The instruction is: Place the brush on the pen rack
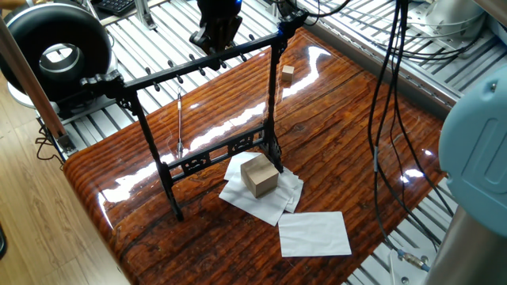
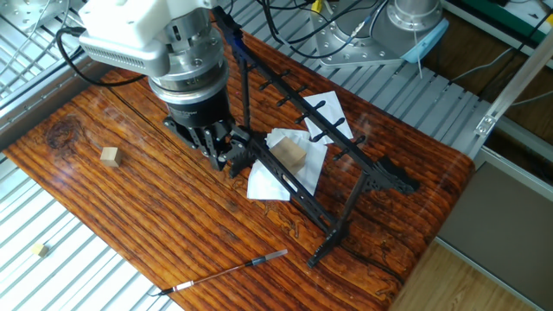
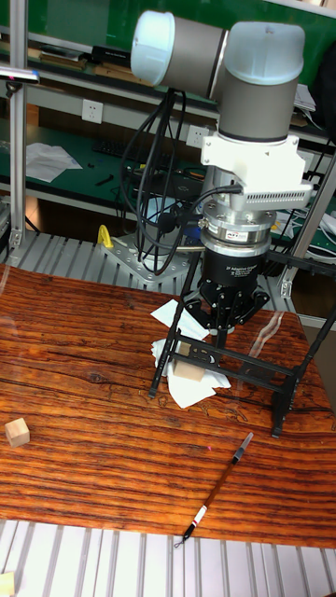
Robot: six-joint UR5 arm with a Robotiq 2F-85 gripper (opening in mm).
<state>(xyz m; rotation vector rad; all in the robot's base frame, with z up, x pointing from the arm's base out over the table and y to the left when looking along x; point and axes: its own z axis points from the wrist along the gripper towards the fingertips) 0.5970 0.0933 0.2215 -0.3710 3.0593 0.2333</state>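
The brush [image 2: 229,274] lies flat on the wooden table near its edge, apart from everything else; it shows as brush [image 3: 215,502] in the tall view and as brush [image 1: 180,123] behind the frame. The pen rack [image 2: 302,108] stands upright across the table, also seen as pen rack [image 1: 198,67] and pen rack [image 3: 252,362]. My gripper [image 2: 218,151] hangs high beside one end of the rack, fingers drawn together with nothing in them. It is far from the brush. The gripper [image 3: 221,328] points straight down; the gripper [image 1: 212,36] sits behind the top bar.
A wooden block [image 1: 259,175] rests on crumpled white paper by the rack's foot. A flat white sheet [image 1: 314,233] lies nearer the front. A small wooden cube [image 2: 109,155] sits alone on the table. Black cables [image 1: 388,79] hang at the right.
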